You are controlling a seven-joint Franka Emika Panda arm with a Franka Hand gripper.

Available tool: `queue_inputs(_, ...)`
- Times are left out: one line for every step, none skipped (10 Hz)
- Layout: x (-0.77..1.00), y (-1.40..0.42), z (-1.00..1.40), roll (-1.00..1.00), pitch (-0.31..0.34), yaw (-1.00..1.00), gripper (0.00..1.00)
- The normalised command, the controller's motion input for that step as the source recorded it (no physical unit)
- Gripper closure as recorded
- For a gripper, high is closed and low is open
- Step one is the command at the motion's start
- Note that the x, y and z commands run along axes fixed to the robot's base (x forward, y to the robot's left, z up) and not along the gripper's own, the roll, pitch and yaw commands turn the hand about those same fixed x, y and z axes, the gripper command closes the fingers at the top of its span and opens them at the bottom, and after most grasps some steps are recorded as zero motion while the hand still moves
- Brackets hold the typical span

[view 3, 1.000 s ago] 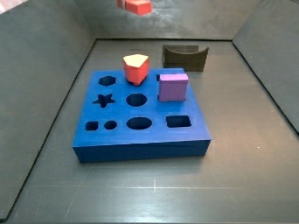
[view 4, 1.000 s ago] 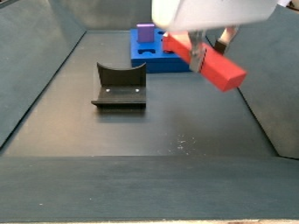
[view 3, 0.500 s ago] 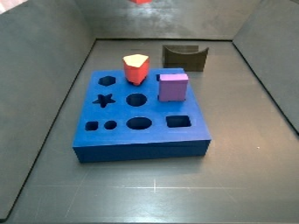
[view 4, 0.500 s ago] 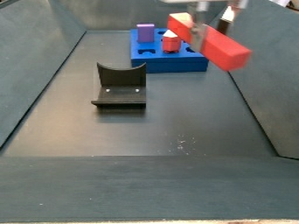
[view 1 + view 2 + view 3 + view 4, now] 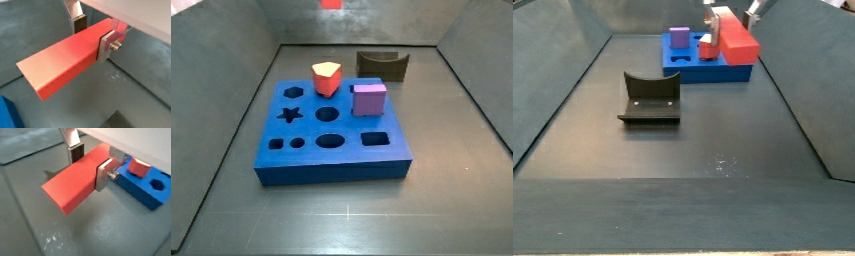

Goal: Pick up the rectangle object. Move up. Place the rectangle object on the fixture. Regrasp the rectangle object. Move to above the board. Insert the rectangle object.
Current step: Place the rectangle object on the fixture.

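Gripper: the gripper (image 5: pixel 91 36) is high above the floor, its two silver fingers (image 5: pixel 107 46) closed on the rectangle object (image 5: pixel 63 62); in both wrist views the plates press its two long faces near one end, and the rest of the block juts out free.
Rectangle object: plain red, long, held clear of everything; in a side view (image 5: pixel 736 39) it hangs at the top of the picture, in front of the far end of the enclosure (the gripper body above it is mostly cut off there). In a side view only a small red piece (image 5: pixel 331 4) shows at the top edge.
Board: the blue board (image 5: pixel 311 160) lies flat on the dark floor, with star, round, hexagon and square holes in its top; in a wrist view a corner of it (image 5: pixel 145 190) shows below the held block.
Other pieces: a red-orange prism with a pale top (image 5: pixel 326 77) and a purple cube (image 5: pixel 369 98) stand in the far part of the board.
Fixture: the dark fixture (image 5: pixel 649 98) stands on the floor apart from the board, nothing resting in its notch.
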Motion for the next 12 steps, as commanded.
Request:
queue_inputs(1.00,-0.22,0.00,-0.29,0.251,-0.41,1.00)
queue_inputs(1.00,-0.21,0.00,-0.27,0.211,-0.30,1.00)
queue_inputs(1.00,-0.17,0.00,-0.22,0.162,-0.17,1.00)
queue_inputs(1.00,-0.16,0.00,-0.20,0.144,-0.11,1.00)
queue_inputs(1.00,-0.13,0.00,-0.18,0.131,-0.07,1.00)
queue_inputs(1.00,-0.12,0.00,-0.18,0.135,-0.06,1.00)
queue_inputs(1.00,-0.10,0.00,-0.17,0.145,-0.04,1.00)
queue_inputs(1.00,-0.08,0.00,-0.16,0.147,-0.04,1.00)
queue_inputs(1.00,-0.29,0.01,-1.00,-0.242,-0.06,1.00)
queue_inputs(1.00,-0.26,0.00,-1.00,-0.242,-0.06,1.00)
queue_inputs(1.00,-0.19,-0.01,-1.00,-0.236,-0.06,1.00)
queue_inputs(1.00,-0.14,-0.03,-1.00,-0.226,-0.05,1.00)
